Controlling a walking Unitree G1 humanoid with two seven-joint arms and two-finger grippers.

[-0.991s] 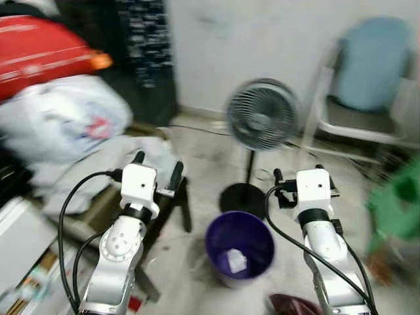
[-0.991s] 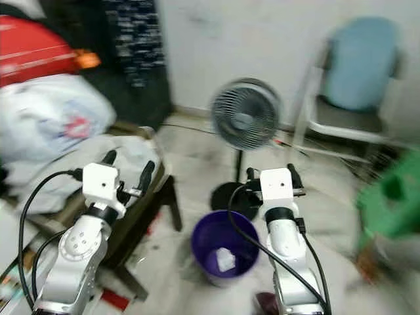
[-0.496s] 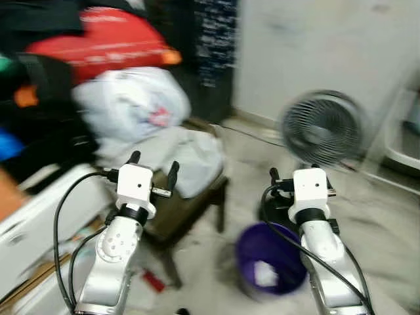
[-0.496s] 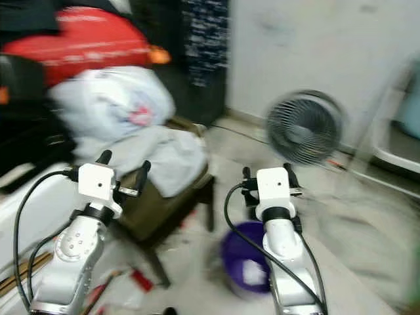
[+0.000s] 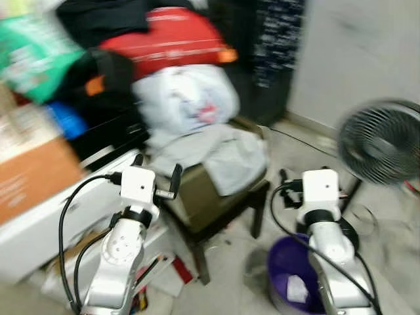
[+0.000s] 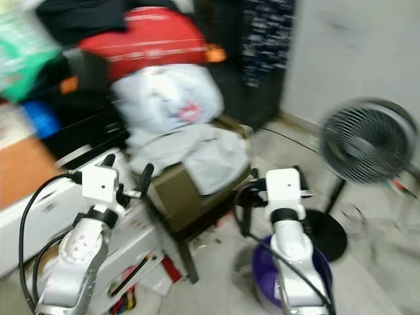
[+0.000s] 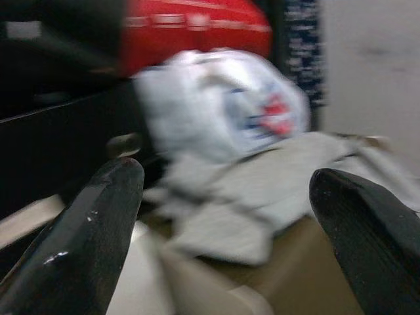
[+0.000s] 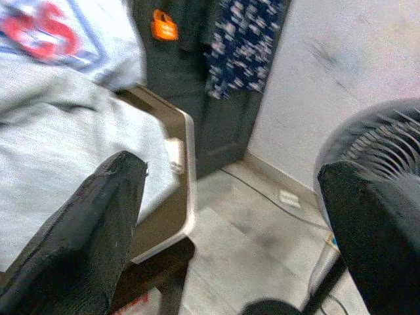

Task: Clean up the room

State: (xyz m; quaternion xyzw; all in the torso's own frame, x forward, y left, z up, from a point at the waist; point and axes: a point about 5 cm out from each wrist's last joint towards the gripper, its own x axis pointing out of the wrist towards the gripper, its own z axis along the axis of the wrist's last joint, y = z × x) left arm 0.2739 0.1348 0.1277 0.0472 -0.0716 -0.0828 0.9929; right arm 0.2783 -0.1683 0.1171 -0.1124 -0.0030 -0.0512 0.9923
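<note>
- Room clutter is mostly not tidied, as I judge it: a grey cloth (image 5: 223,157) lies over a brown stool (image 5: 210,197), and a white bag (image 5: 187,98) and a red bag (image 5: 172,36) are piled behind it, ahead of the left claw (image 5: 156,172).
- Papers and small things (image 5: 157,279) lie on the floor (image 5: 230,275) under the left arm, beside a white box (image 5: 39,223).
- One thing seems already done: a purple bin (image 5: 289,275) below the right claw (image 5: 293,190) holds a white scrap (image 5: 296,289).
- Both claws are empty, with the fingers spread apart; the wrist views show wide gaps between the black fingers (image 7: 92,223) and nothing held.
- The left claw is near the stool edge, the cloth just ahead of it; the stool corner and its dark leg (image 5: 257,213) are edges to mind.
- A fan (image 5: 380,141) stands to the outer side of the right claw, with its round base (image 6: 325,233) beside the bin and a cable on the floor, so there the room is narrow.
- Between the two claws stands the stool with the cloth. The head views are blurred, so small items cannot be told.
</note>
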